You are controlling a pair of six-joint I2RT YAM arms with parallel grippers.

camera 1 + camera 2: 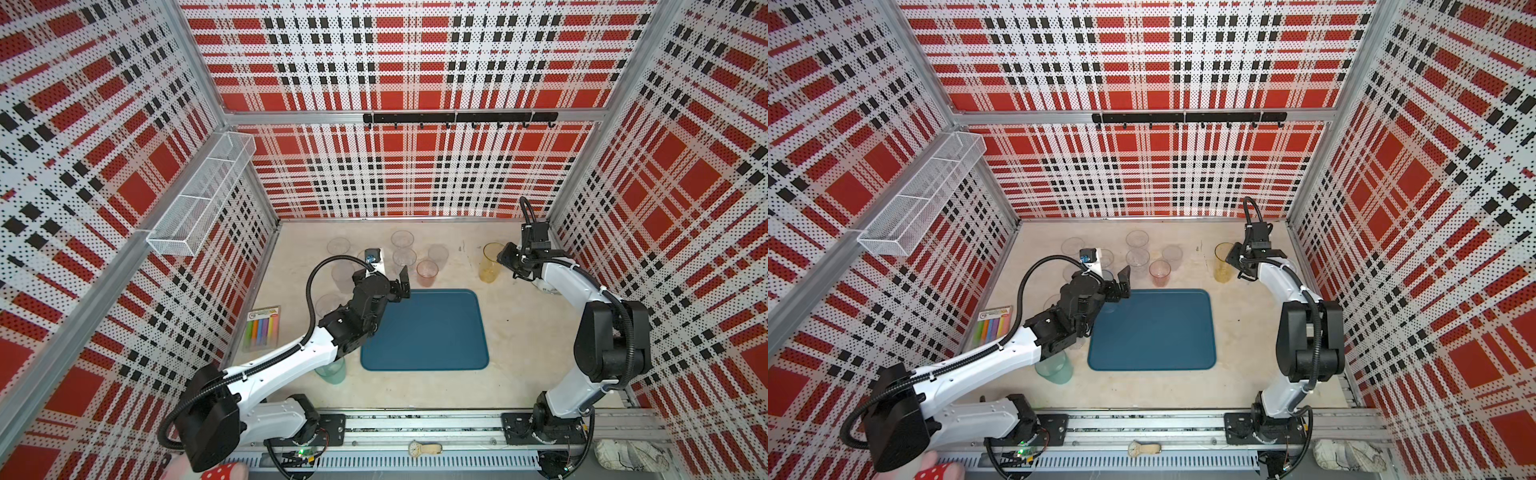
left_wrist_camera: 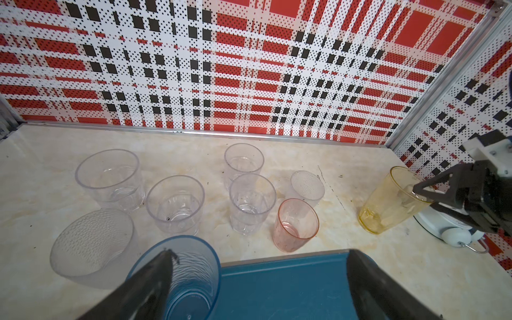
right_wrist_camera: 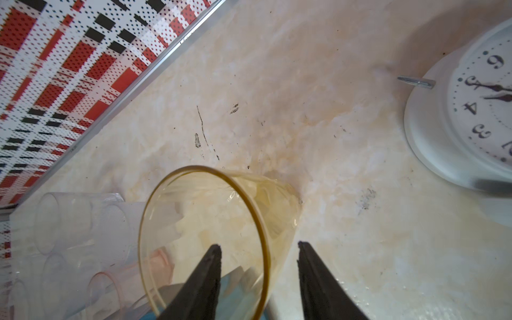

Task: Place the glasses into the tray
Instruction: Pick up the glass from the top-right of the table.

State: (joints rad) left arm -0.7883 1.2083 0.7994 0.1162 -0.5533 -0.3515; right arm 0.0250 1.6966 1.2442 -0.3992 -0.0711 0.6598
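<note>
Red, white and black plaid walls close in a beige marbled tabletop, with the tray lying mid-table. The right gripper straddles the rim of the amber glass, one finger inside and one outside. The jaws are part open, with daylight on both sides of the wall, so nothing is clamped yet. A pinch this high on a thin wall could let the tall glass swing, slip or tip as it lifts. The alarm clock, just past the outer finger, could be nudged. The pink glass and the clear glasses stand on the inner-finger side, near the way to the tray. The left gripper is spread wide and holds nothing. The blue glass sits right against one finger, seemingly on the tray's corner. That finger could catch the rim and topple the glass. A frosted glass stands just outside that finger. The green glass sits under the left forearm, where a low sweep would hit it. The chalk pack lies clear, behind the wrist.
</note>
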